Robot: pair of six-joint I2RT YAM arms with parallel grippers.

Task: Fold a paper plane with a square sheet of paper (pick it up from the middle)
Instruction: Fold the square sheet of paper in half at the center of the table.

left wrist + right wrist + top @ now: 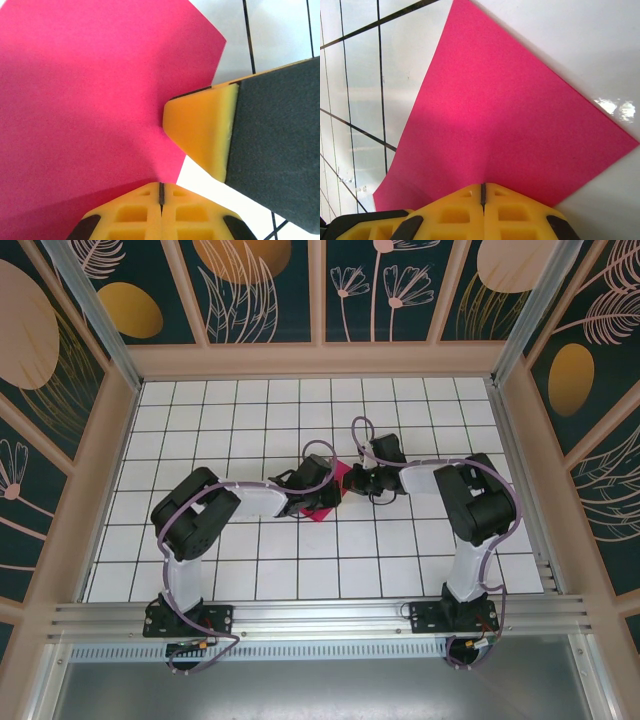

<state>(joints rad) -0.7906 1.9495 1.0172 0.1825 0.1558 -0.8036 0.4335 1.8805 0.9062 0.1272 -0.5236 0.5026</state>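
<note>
The square sheet of paper (321, 509) is magenta-pink and lies under my two grippers on the middle of the white grid floor. My left gripper (322, 487) is shut on one edge of it. In the left wrist view the sheet (90, 100) runs straight into the closed yellow fingertips of that gripper (161, 191). My right gripper (351, 482) is shut at the same edge. In the right wrist view the sheet (510, 125) bows down and away from the closed jaws of that gripper (482, 192). One of the right gripper's yellow fingers (200, 132) sits close by in the left wrist view. The paper plane is out of view.
The white tiled floor (250, 410) has black grid lines and is fenced by wooden-framed patterned walls (90, 450). An aluminium rail (320, 615) carries both arm bases at the near edge. Purple cables (318, 450) loop over the wrists.
</note>
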